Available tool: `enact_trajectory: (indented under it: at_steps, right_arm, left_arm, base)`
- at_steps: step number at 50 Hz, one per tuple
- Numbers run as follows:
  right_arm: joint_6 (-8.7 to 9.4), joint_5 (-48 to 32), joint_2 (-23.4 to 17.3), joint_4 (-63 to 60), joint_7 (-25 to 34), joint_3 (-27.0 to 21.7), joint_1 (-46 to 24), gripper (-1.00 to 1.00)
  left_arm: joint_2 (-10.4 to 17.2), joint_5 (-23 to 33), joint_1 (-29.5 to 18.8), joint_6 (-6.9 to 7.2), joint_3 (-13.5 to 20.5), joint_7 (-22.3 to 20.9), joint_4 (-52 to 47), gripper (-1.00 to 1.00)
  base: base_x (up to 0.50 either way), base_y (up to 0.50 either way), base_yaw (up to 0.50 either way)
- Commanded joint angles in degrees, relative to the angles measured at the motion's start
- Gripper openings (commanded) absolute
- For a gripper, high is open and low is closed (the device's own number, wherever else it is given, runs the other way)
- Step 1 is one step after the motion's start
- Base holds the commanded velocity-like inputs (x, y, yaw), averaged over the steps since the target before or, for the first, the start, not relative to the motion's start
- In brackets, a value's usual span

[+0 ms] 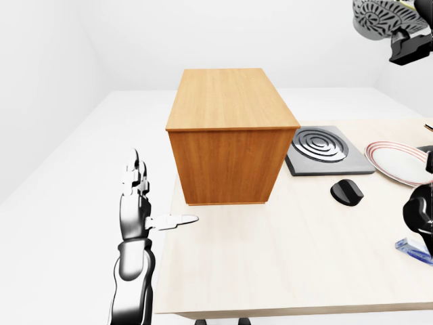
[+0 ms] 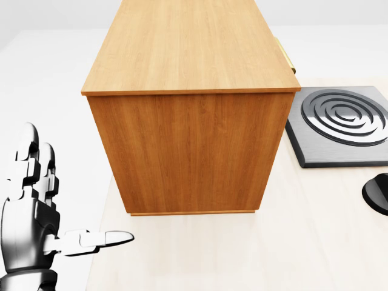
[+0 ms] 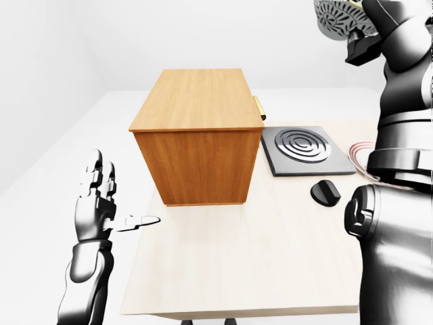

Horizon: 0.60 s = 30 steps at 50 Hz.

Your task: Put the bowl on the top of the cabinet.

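Above the table (image 1: 284, 257), the right robot hand (image 3: 362, 37) grips the frame-cropped bowl (image 3: 338, 17); left robot hand (image 1: 139, 203) splayed.

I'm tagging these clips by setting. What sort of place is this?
Probably a bare simulated kitchen: a pale table carries a wooden cabinet, a hob with ring burners and a plate. The right hand holds a patterned bowl high; walls are blank white.

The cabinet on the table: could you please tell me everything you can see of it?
The cabinet is a plain box of warm brown wood grain, standing upright on the pale table. Its flat top is bare. A small brass-coloured fitting juts from its right side in the right-eye view. Neither hand touches it.
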Motion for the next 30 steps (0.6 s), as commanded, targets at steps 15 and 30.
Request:
enact_trajectory:
  at_steps: [15, 30]
  right_arm:
    - [0.00, -22.30, 14.75, 35.25, -10.84, 7.83, -28.05, -1.00]
    - [0.00, -22.64, 25.95, 35.19, -10.03, 7.16, -28.49, -1.00]
  left_arm:
    - [0.28, -0.50, -0.75, 0.00, -0.03, -0.14, 2.59, 1.00]
    - [0.14, -0.69, 0.32, 0.00, -0.45, -0.97, -0.67, 1.00]
  base:
    - [0.00, 0.00, 0.00]
    - [0.00, 0.00, 0.00]
